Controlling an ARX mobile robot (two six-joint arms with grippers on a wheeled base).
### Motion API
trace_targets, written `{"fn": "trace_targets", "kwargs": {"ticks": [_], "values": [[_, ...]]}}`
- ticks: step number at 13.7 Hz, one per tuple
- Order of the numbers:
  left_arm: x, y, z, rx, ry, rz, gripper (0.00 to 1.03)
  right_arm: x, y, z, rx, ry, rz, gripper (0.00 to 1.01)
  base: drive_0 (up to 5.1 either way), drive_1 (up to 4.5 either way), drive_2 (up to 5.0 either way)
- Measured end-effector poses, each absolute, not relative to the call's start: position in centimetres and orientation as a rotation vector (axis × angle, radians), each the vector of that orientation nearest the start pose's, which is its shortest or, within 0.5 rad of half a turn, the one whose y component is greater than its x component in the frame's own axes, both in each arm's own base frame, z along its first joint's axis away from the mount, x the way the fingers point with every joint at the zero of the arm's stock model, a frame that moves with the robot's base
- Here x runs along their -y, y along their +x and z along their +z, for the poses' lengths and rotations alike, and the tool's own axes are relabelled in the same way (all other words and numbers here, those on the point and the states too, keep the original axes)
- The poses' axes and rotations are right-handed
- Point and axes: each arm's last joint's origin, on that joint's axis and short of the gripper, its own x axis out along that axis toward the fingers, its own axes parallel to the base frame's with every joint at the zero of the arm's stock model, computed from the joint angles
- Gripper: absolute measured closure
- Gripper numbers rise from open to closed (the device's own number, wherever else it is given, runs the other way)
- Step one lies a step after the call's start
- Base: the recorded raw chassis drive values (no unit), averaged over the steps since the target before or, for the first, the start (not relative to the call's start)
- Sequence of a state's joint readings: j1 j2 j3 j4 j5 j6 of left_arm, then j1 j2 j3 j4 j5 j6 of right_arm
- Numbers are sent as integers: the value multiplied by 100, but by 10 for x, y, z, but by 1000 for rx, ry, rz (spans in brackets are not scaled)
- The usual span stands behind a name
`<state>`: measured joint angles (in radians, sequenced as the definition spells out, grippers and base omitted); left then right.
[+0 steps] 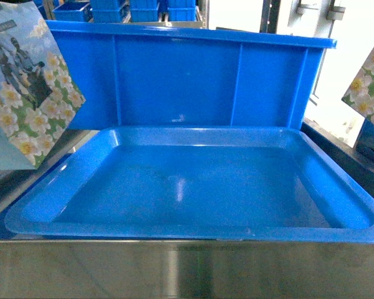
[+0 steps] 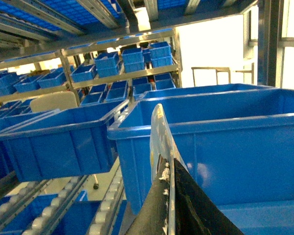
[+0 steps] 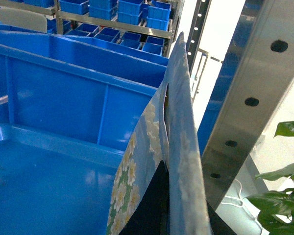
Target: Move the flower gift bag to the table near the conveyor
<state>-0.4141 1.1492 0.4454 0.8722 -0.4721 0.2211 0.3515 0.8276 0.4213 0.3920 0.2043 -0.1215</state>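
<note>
While the blue tray [image 1: 193, 187] sits bare below, my left gripper [image 2: 169, 196] pinches one flower gift bag [image 1: 25, 81] aloft. My right gripper [image 3: 161, 205] pinches a second floral bag [image 3: 181, 147] beside the steel upright [image 3: 250, 103].

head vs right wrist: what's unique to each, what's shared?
Head only: a second floral paper gift bag at left, and the whole glossy blue plastic tray.

Right wrist only: a perforated steel upright and green plant leaves.

Shared: the large blue plastic bin behind the tray, and the right-hand floral gift bag.
</note>
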Motion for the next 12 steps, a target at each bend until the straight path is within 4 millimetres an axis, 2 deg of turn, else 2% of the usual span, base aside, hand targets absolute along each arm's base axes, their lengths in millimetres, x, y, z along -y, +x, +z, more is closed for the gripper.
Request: {"fn": "trace_targets", "kwargs": {"ticks": [4,11,12], "values": [[68,192,245,173,157,128,101,-51,168,242,-50,-129,120,99,0,0,0],[67,192,245,176,165,140,101,-51,167,239,-57,-123,125,99,0,0,0],[67,191,245,178,165,136,101,-51,167,239,-57,-123,124,99,-467,381,84]]}}
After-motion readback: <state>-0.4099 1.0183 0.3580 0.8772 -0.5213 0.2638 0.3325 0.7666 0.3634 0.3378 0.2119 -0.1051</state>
